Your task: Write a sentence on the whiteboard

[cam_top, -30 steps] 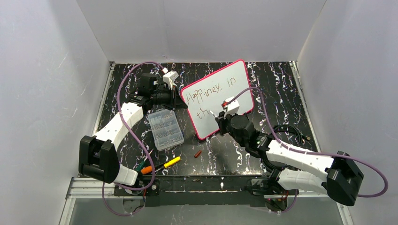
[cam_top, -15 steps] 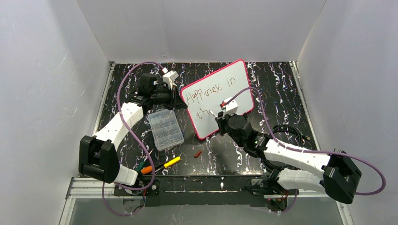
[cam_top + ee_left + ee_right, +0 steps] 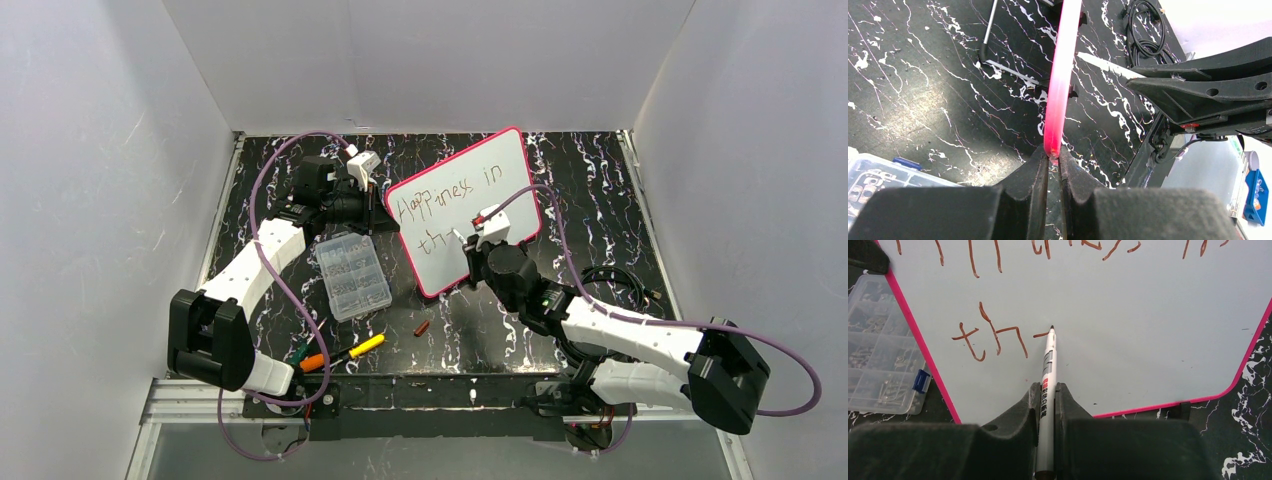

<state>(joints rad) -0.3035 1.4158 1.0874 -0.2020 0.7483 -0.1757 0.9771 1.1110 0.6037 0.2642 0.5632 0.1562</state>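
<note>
Noting risk: with the left gripper [image 3: 1053, 156] pinching the rim of the whiteboard [image 3: 487, 200] at far centre and the right gripper [image 3: 1048, 390] clamped on the marker [image 3: 1048, 360] just past "th" of the sentence [image 3: 990, 337], your heavy tip pressure could slip the board and skew the stroke.

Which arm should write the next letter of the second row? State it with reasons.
Right. The right gripper is shut on the marker, its tip at the whiteboard just past the sentence's "th". The left gripper is clamped on the whiteboard's edge and holds no marker.
</note>
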